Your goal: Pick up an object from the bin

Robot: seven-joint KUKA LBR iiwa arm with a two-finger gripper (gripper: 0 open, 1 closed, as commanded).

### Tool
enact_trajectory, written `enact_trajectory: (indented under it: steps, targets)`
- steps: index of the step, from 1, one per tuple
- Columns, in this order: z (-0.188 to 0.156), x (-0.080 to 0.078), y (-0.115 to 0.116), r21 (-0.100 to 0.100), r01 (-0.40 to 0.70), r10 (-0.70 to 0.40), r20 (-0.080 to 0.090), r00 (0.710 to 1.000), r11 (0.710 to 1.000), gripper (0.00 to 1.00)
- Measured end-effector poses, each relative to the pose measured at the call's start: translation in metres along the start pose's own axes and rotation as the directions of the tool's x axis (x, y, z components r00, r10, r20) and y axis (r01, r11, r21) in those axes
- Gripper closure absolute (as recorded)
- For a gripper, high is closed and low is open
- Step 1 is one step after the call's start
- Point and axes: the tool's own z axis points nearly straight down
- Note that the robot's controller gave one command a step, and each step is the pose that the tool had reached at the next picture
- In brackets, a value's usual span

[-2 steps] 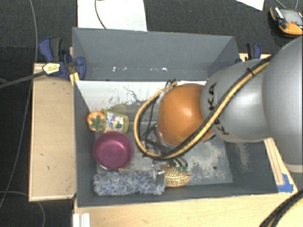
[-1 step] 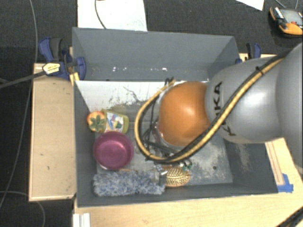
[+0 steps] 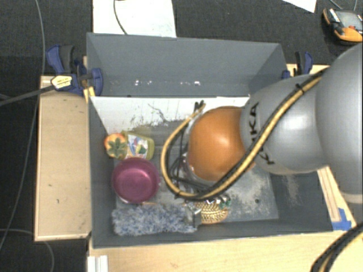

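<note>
My gripper (image 3: 195,213) is low at the front of the bin, mostly hidden under the arm's orange cover. Right beside it, to the right, lies a golden ribbed thing (image 3: 215,213) shaped like a leaf or shell, partly covered by the cables. To its left a blue-grey fuzzy cloth (image 3: 148,220) stretches along the front wall, its right end touching or very near the gripper. I cannot tell whether anything sits between the fingers.
A magenta round cup (image 3: 135,180) stands at the left, just behind the cloth. Behind it, against the left wall, lie a small orange and green toy (image 3: 116,145) and a yellow and blue packet (image 3: 139,147). The arm covers the bin's right half.
</note>
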Motion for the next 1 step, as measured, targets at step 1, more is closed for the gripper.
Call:
enact_trajectory:
  steps: [1]
  targets:
    - [0.0381,-0.0134,0.0263,0.008,0.099,-0.099,0.008,0.995,0.995,0.0]
